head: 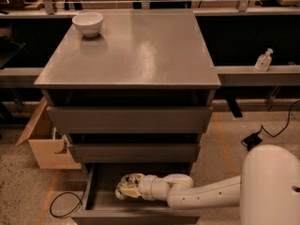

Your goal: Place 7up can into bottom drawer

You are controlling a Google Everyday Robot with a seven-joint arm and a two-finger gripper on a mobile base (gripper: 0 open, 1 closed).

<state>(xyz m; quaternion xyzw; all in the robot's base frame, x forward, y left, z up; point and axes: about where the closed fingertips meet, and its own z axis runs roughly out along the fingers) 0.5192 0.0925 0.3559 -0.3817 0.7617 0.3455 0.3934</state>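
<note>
The grey cabinet's bottom drawer (105,201) is pulled out, showing its dark interior. My white arm reaches in from the lower right. My gripper (125,187) sits inside the drawer, left of centre, with the 7up can (123,183), silvery with greenish print, held at its tip just above or on the drawer floor. The fingers are wrapped about the can. The two upper drawers (129,118) are partly open.
A white bowl (87,22) stands on the cabinet top at the back left. A cardboard box (46,142) sits on the floor left of the cabinet. A black cable (61,205) loops by the drawer's left corner. A clear bottle (263,60) stands on the right ledge.
</note>
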